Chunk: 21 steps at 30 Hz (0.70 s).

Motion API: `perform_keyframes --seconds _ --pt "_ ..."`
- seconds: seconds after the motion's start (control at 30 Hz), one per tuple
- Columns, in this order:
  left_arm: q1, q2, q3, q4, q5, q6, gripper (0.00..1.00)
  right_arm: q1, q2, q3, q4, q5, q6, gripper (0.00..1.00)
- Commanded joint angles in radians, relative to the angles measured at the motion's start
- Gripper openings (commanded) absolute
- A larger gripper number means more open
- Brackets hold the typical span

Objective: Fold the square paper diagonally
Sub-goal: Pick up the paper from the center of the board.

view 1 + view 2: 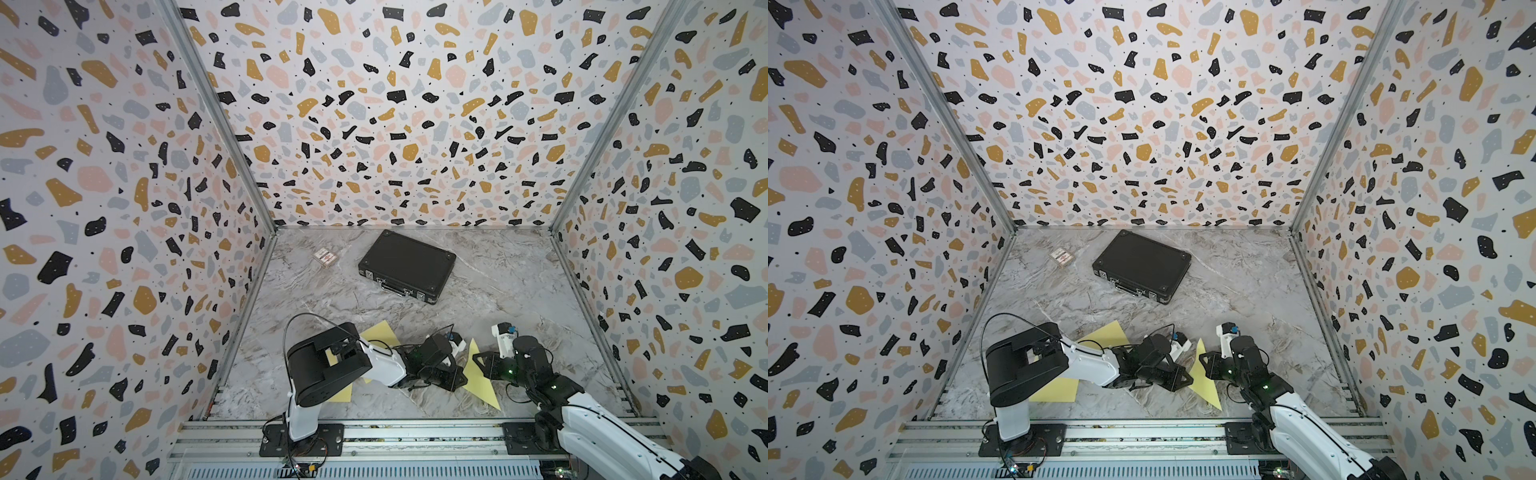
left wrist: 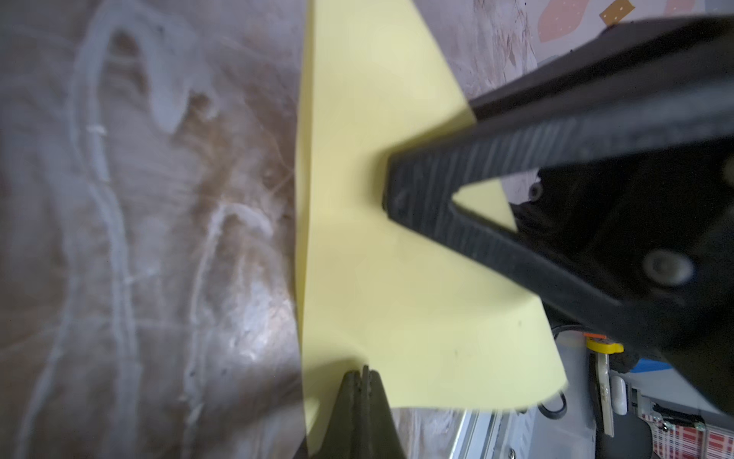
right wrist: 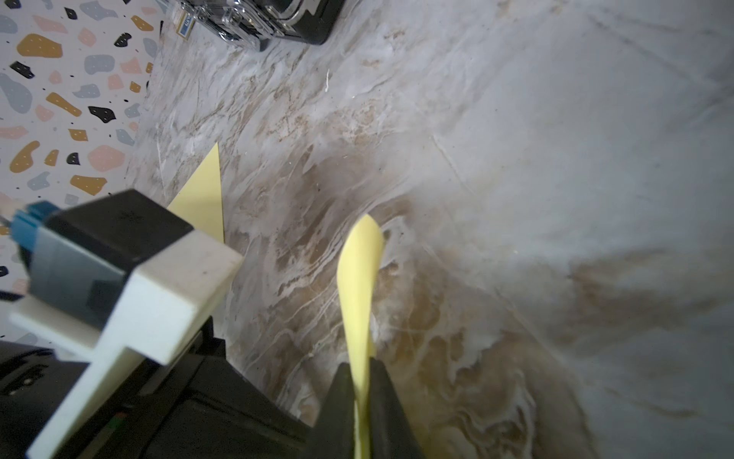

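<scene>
The left gripper (image 2: 363,377) is closed on the yellow paper (image 1: 480,386), partly lifted at near centre; the right gripper (image 3: 359,369) is clamped on it to the right; the fold is judged under way; next, corners must be matched and the crease pressed.

other yellow paper (image 1: 482,392): partly hidden by left arm (image 1: 382,365) | small box (image 1: 325,257): label unreadable
</scene>
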Motion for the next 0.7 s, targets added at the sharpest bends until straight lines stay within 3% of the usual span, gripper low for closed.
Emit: perform_keyframes --seconds 0.0,0.13,0.2,0.47,0.67 --pt "-0.002 -0.079 0.002 0.000 0.063 0.003 0.16 -0.004 -0.014 0.042 0.017 -0.002 -0.009 0.00" --pt "-0.001 -0.225 0.014 -0.101 0.013 0.043 0.48 -0.005 -0.023 0.050 0.018 0.010 0.021 0.00" --pt "0.000 -0.309 0.001 -0.155 -0.049 0.068 0.54 -0.005 -0.022 0.052 0.035 0.023 0.051 0.00" --pt "0.005 -0.575 -0.171 -0.269 -0.365 0.064 0.54 -0.006 0.113 0.057 0.266 0.222 0.298 0.00" --pt "0.005 -0.693 -0.305 -0.249 -0.504 -0.012 0.53 -0.005 0.385 0.198 0.392 0.354 0.355 0.00"
